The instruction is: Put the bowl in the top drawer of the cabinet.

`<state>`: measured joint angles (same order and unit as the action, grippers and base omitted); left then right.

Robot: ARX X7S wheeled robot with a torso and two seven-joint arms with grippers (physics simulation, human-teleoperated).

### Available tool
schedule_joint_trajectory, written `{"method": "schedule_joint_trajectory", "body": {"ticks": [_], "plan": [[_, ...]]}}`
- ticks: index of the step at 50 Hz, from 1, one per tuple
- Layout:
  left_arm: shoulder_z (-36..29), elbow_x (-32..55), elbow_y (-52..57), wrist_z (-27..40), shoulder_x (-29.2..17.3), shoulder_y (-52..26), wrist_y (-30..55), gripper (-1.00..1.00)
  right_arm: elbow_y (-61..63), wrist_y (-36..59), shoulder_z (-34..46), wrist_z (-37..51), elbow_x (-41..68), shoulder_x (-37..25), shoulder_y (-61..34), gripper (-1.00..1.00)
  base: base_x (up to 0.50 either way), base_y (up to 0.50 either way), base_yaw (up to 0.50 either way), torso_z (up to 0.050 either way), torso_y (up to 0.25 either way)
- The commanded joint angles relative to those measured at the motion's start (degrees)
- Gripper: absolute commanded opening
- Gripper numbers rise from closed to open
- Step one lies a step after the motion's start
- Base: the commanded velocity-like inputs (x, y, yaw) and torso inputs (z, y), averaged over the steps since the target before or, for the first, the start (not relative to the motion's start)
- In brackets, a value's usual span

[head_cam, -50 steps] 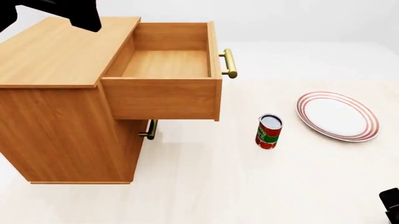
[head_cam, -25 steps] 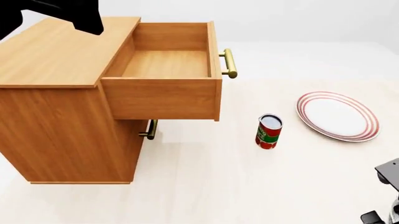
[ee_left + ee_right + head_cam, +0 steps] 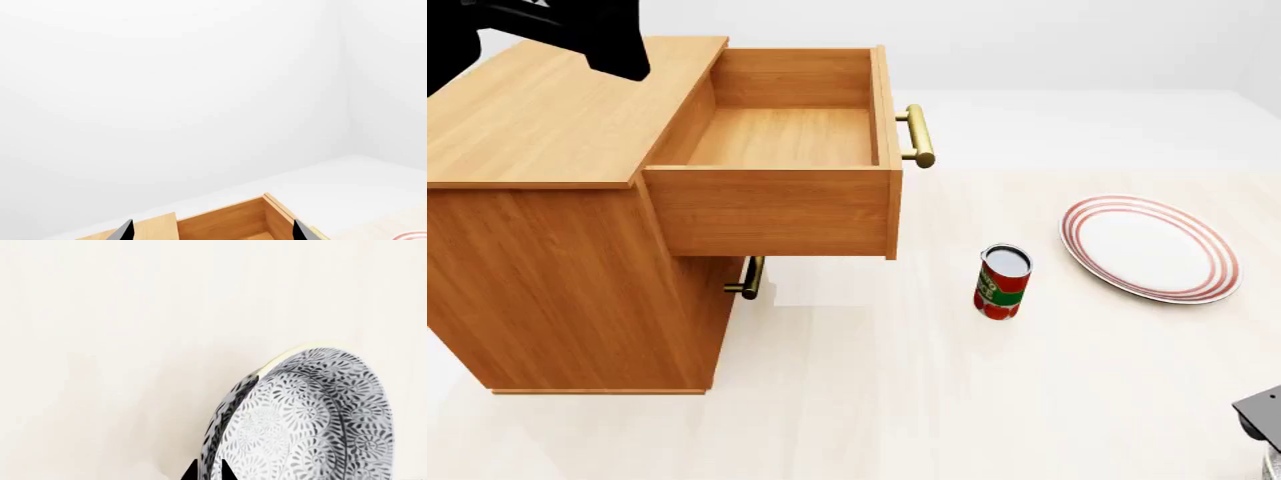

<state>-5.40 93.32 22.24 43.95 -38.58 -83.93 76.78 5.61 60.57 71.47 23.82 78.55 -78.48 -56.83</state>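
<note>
While your right hand (image 3: 208,471) pinches the one bowl (image 3: 307,415) by its rim, the top drawer (image 3: 781,135) stands open and bare; left hand (image 3: 210,232) spread.

Plain white walls (image 3: 167,90), meeting at a corner in the left wrist view. Floor (image 3: 961,380) pale cream with faint wood grain, turning white toward the far wall. Light even and diffuse; soft shadows only. No texture on the walls.
</note>
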Motion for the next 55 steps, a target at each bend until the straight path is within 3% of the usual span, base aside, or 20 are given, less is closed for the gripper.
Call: {"method": "schedule_joint_trajectory", "body": {"ticks": [1,9,17,22,26,32,43,55], "plan": [[-0.5,-0.7,0.0,-0.8,-0.4,0.2,-0.7,1.00,-0.2,-0.3,0.5,-0.2,-0.8,-1.2,0.9,-1.00,0.00,0.00,0.00,0.000,0.000],[-0.8,-0.4,0.1,-0.5,-0.6,-0.1,-1.0,1.00,1.2,4.0,-1.2,0.4,-0.2,-1.2,-2.5,-1.00,0.00,0.00,0.00,0.000,0.000],[-1.0,0.7,0.2,0.4,-0.8,-0.6,-1.3,1.00,7.4,13.6,-5.7,-5.8,-4.2,-3.6,-11.8,-1.00,0.00,0.00,0.00,0.000,0.000],[-1.0,1.5,0.2,1.0,-1.0,-1.2,-1.5,1.00,11.3,22.1,-8.4,-14.0,-9.8,-3.0,-19.8,-1.00,0.00,0.00,0.00,0.000,0.000],[-0.9,1.3,0.5,0.6,-1.1,-1.4,-1.9,1.00,15.1,27.9,-7.6,-25.4,-18.9,-1.8,-27.7,-1.00,0.00,0.00,0.00,0.000,0.000],[-1.0,1.1,0.6,0.2,-1.4,-1.7,-2.1,1.00,17.3,29.0,7.5,-44.4,-32.5,2.8,-48.4,-1.00,0.00,0.00,0.00,0.000,0.000],[-1.5,3.4,0.5,1.7,-1.9,-3.8,-2.1,1.00,6.2,13.3,21.3,-68.3,-49.7,15.5,-63.9,-1.00,0.00,0.00,0.00,0.000,0.000],[-2.0,3.3,0.5,1.1,-1.9,-5.7,-2.5,1.00,-21.6,-13.6,21.8,-82.1,-56.1,32.1,-66.9,-1.00,0.00,0.00,0.00,0.000,0.001]]}}
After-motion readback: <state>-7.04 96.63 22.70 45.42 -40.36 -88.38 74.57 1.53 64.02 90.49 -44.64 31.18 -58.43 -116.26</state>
